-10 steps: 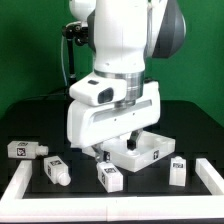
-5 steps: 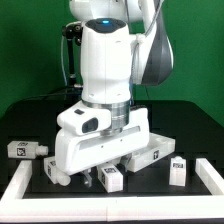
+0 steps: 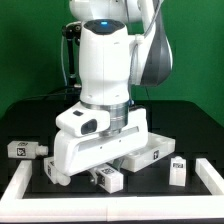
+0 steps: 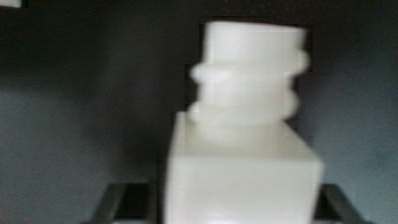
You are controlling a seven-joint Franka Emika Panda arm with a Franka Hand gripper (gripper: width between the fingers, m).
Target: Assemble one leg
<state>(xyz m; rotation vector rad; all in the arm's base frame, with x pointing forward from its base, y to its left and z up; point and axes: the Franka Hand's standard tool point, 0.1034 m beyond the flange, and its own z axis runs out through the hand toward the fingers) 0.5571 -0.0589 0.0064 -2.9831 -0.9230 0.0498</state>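
A leg [image 3: 109,180], a stubby white peg-block with a square tag, lies on the black table near the front. My gripper [image 3: 106,171] is lowered right over it. In the wrist view the leg [image 4: 246,130] fills the middle, with its round peg end pointing away. My gripper [image 4: 222,206] straddles its square end. The dark fingers [image 4: 130,200] stand on either side with a narrow gap to the leg, so the jaws are open. Three more legs lie at the exterior view's left [image 3: 26,149], partly behind my hand [image 3: 52,172], and at its right [image 3: 178,168].
The large flat white tabletop [image 3: 153,152] lies behind my hand toward the exterior view's right. A white raised border [image 3: 18,186] frames the work area along the front and both sides. A green backdrop stands behind.
My arm swung toward the exterior view's left and came down over the front leg. In the last half second it barely moved. The front leg turned slightly; the other parts on the table stayed put.
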